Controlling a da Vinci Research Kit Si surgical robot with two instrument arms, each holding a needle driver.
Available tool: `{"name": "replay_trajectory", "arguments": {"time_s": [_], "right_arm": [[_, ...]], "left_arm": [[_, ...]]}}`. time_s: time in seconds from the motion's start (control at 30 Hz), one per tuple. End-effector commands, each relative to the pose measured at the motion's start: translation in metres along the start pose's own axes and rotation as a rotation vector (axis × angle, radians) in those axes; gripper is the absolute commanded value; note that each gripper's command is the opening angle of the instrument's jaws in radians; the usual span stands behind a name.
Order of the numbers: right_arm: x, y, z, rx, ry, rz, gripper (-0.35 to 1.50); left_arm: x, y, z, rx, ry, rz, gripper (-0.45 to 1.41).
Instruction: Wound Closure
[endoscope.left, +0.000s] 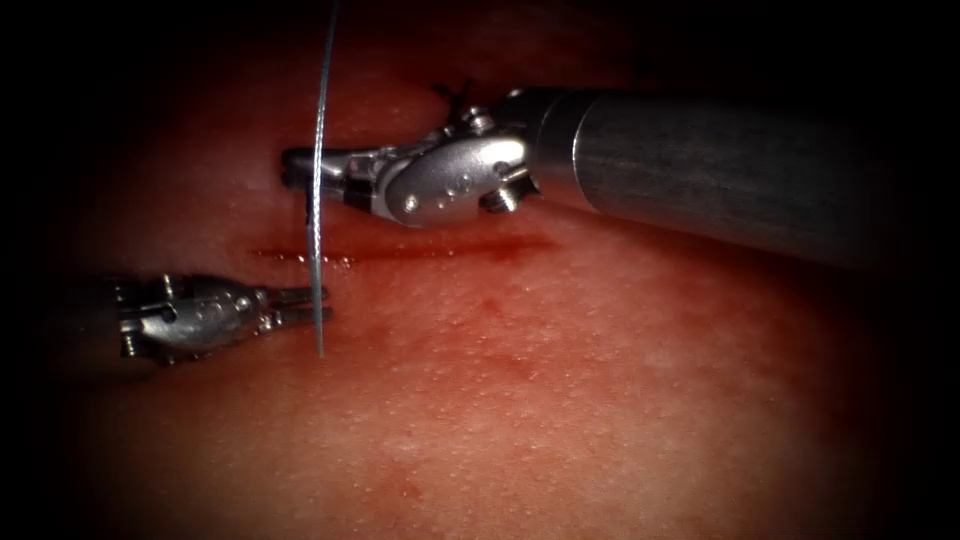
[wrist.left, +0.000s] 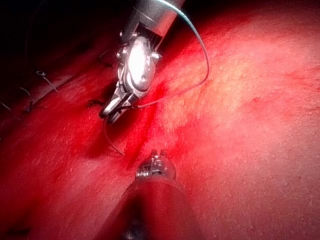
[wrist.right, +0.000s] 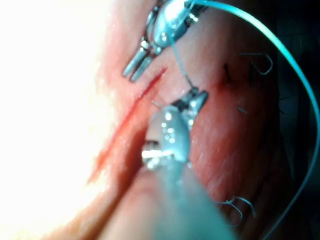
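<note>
The tissue (endoscope.left: 560, 400) carries a short horizontal cut (endoscope.left: 400, 250) wet with red fluid. My right tool (endoscope.left: 300, 166) comes in from the right and rests just above the cut's left end, jaws shut on the needle (endoscope.left: 307, 212). The needle is a thin dark curve running from the jaws down to the tissue beside the cut (wrist.left: 111, 137). A pale thread (endoscope.left: 318, 120) drops from the top edge past the right jaws, ending by the left tool (endoscope.left: 305, 306). The left tool lies below the cut's left end, jaws slightly open and holding nothing. The thread arcs widely in both wrist views (wrist.left: 202, 55) (wrist.right: 280, 45).
Knotted earlier stitches with cut thread ends (endoscope.left: 455, 92) sit on the tissue behind the right tool, and are seen again in the right wrist view (wrist.right: 260, 65). The right tool's thick shaft (endoscope.left: 700, 170) crosses the upper right of the field.
</note>
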Motion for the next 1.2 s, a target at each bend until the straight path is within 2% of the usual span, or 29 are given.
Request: {"name": "replay_trajectory", "arguments": {"time_s": [0.03, 0.27, 0.6, 0.8, 1.2], "right_arm": [[-0.0011, 0.0006, 0.0008, -0.004, -0.005, 0.010, -0.35], [-0.0020, 0.0012, 0.0013, -0.020, -0.019, 0.030, -0.35], [-0.0020, 0.0012, 0.0020, -0.013, -0.020, 0.172, -0.35], [-0.0022, 0.0014, 0.0023, -0.009, -0.032, 0.321, -0.35], [-0.0023, 0.0014, 0.0027, -0.005, -0.042, 0.510, -0.35]], "left_arm": [[0.0000, 0.0001, 0.0011, -0.006, -0.002, 0.007, -0.11], [-0.0024, 0.0007, 0.0020, -0.031, -0.061, 0.006, -0.11], [-0.0053, 0.0004, 0.0028, -0.038, -0.096, -0.007, -0.10], [-0.0060, -0.0002, 0.0029, -0.039, -0.096, -0.011, -0.08], [-0.0066, -0.0008, 0.0022, -0.048, -0.101, -0.016, -0.08]]}}
